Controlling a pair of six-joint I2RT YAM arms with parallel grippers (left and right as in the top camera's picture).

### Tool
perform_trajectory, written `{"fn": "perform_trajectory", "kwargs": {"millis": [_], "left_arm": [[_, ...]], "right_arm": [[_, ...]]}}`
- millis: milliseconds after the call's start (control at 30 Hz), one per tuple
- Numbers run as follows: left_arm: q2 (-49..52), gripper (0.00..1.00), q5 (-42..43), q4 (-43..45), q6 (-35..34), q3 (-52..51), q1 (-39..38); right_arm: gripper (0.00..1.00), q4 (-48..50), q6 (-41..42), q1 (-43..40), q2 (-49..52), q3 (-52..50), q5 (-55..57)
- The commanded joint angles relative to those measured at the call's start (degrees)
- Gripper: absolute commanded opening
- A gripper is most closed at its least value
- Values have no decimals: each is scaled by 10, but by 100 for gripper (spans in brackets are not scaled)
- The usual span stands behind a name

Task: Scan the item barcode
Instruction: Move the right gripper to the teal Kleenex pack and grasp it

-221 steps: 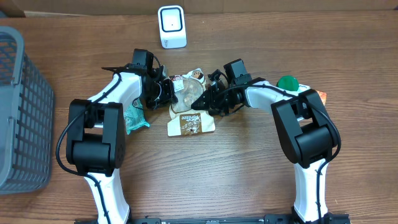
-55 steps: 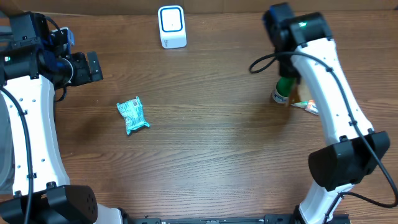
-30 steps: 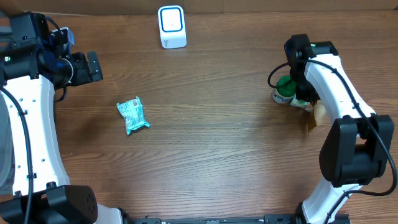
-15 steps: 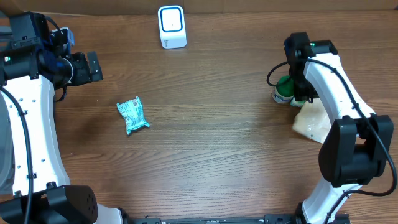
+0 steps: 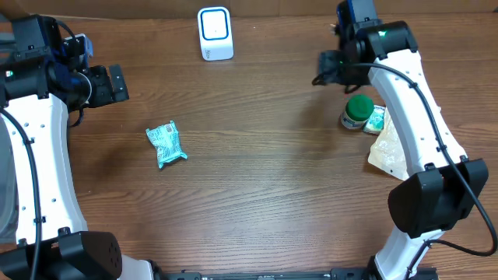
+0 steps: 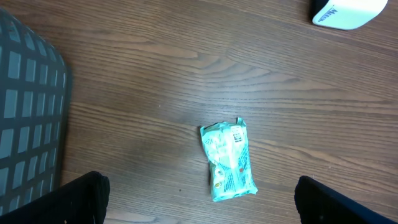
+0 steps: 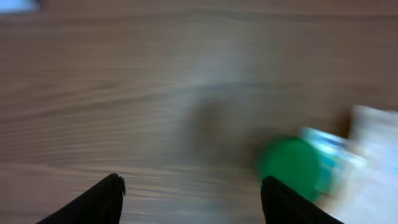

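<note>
Scanner: top centre, at the far table edge.
Teal packet: left of centre, flat, well apart from both grippers.
Green-capped bottle: right side, pale pouch just below it.
Basket: left edge.
Left gripper: jaws spread, empty.
Right gripper: jaws apart, empty.
Table: broad wood between packet and bottle.
</note>
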Motion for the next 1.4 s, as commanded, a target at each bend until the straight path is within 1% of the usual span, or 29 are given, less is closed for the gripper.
{"fn": "perform_trajectory", "kwargs": {"millis": [0, 100, 300, 400, 733, 900, 1000, 1100, 1367], "left_arm": [[2, 100, -1, 2, 11, 0, 1], [2, 100, -1, 2, 11, 0, 1], [2, 99, -1, 2, 11, 0, 1], [2, 100, -2, 2, 11, 0, 1], [2, 99, -1, 2, 11, 0, 1], [2, 99, -1, 2, 11, 0, 1], [2, 100, -1, 2, 11, 0, 1], [2, 100, -1, 2, 11, 0, 1], [2, 99, -1, 2, 11, 0, 1]], "right_arm": [[63, 46, 14, 17, -10, 7, -223], [54, 104, 52, 37, -7, -11, -271], [54, 204, 91, 102, 10, -59, -270], [54, 241, 96, 143, 35, -73, -270], [54, 316, 105, 238, 125, -76, -270], [49, 346, 120, 274, 158, -76, -269], [45, 363, 146, 289, 181, -76, -263], [45, 375, 172, 300, 203, -76, -263], [46, 382, 202, 317, 230, -76, -261]]}}
